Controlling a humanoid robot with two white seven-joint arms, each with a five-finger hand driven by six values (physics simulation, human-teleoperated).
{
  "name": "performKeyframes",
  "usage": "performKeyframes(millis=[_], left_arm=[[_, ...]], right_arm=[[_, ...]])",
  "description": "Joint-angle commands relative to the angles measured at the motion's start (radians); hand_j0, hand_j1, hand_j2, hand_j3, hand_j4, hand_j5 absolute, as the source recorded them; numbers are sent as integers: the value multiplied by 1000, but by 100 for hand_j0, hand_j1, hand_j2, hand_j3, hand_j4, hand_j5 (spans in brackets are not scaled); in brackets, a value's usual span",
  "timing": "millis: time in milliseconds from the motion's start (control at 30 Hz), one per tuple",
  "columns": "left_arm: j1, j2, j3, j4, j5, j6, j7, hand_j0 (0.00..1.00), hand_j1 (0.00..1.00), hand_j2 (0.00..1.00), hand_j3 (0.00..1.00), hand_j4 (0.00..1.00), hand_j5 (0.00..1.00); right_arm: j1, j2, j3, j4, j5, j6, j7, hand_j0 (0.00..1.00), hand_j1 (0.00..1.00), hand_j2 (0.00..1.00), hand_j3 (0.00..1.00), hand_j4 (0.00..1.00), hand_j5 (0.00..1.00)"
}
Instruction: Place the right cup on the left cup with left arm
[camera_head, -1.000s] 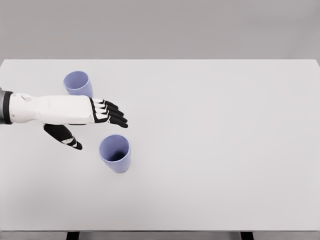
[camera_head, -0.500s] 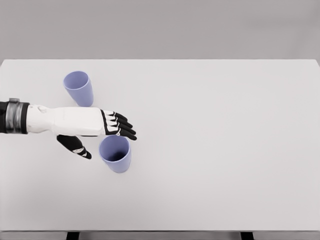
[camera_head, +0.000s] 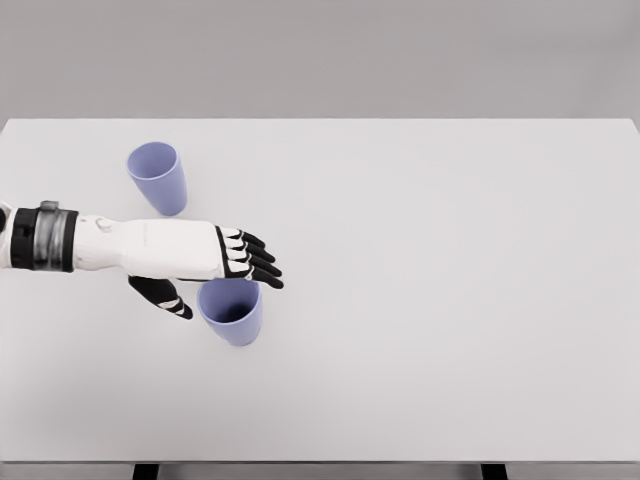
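Note:
Two lavender cups stand upright on the white table (camera_head: 450, 280). The left cup (camera_head: 158, 177) is at the back left. Nearer the front stands the right cup (camera_head: 232, 313), mouth up. My left hand (camera_head: 225, 285) reaches in from the left edge and is open. Its four black fingers (camera_head: 258, 267) stretch over the far rim of the right cup, and the thumb (camera_head: 165, 298) points down just left of the cup's wall. The cup sits between thumb and fingers, not grasped. The right arm is out of view.
The table's front edge runs along the bottom of the view, with two dark legs showing below it. A grey wall stands behind the table.
My left hand has moved right and toward the front, from between the two cups to the right cup's rim. Both cups have stayed in place.

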Motion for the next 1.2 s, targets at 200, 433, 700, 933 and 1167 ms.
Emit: performKeyframes(millis=[200,433,700,933,1167], left_arm=[[8,1,1,4,9,3,1,100,100,100,100,100,100],[5,-5,-1,46,3,3,3,100,100,100,100,100,100],[15,-30,-2,86,-7,3,3,100,100,100,100,100,100],[26,-30,-7,86,-9,3,12,100,100,100,100,100,100],[40,-33,-5,84,-9,3,14,100,100,100,100,100,100]], right_arm=[[0,0,0,0,1,-1,0,100,100,100,100,100,100],[0,0,0,0,1,-1,0,100,100,100,100,100,100],[0,0,0,0,1,1,0,100,100,100,100,100,100],[0,0,0,0,1,-1,0,100,100,100,100,100,100],[0,0,0,0,1,1,0,100,100,100,100,100,100]])
